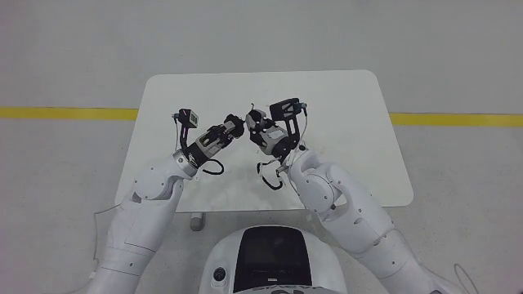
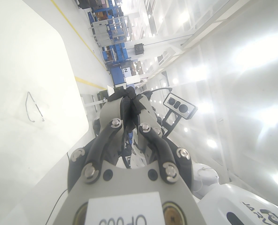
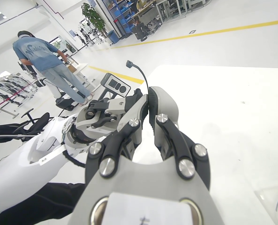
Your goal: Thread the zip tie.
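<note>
The black zip tie [image 3: 130, 64] is being pinched between the closed fingers of the right gripper [image 3: 149, 99]. Its strap is being held curving upward, with the square head at the free end. The left gripper [image 2: 128, 99] is being held tip to tip against the right one above the white table [image 1: 343, 106]. Its fingers are being pressed together, but whether anything is being gripped between them cannot be told. Farther off, a thin black looped strip [image 2: 37, 107] is being left lying on the tabletop.
</note>
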Controlling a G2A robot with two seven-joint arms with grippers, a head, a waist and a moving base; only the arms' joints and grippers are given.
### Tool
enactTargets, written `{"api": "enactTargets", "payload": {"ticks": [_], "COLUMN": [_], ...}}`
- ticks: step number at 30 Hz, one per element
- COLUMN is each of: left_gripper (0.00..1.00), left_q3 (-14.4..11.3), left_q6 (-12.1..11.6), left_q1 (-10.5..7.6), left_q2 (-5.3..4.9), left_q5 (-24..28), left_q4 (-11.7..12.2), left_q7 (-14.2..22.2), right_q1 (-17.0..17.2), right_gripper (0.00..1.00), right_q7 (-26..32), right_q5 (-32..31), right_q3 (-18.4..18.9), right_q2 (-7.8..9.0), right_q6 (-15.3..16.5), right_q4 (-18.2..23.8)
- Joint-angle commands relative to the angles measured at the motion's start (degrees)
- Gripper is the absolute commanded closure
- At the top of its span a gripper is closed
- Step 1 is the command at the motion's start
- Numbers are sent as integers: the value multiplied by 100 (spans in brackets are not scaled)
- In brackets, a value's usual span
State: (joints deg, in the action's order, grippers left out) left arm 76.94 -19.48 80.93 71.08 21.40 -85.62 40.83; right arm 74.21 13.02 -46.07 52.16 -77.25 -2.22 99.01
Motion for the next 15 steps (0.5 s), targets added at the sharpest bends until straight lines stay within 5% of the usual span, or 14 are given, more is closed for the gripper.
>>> {"api": "enactTargets", "payload": {"ticks": [1,15], "left_gripper": [100,100], "left_q3": [0,0], "left_q6": [0,0], "left_q1": [0,0], "left_q2": [0,0], "left_q5": [0,0], "left_q4": [0,0], "left_q7": [0,0], "right_q1": [8,14], "right_gripper": [100,100], "right_q7": [1,-50], "right_q5": [7,20], "right_q3": [2,-4], "right_q2": [-6,-63], "right_q6": [3,21], "right_q4": [0,-67]}}
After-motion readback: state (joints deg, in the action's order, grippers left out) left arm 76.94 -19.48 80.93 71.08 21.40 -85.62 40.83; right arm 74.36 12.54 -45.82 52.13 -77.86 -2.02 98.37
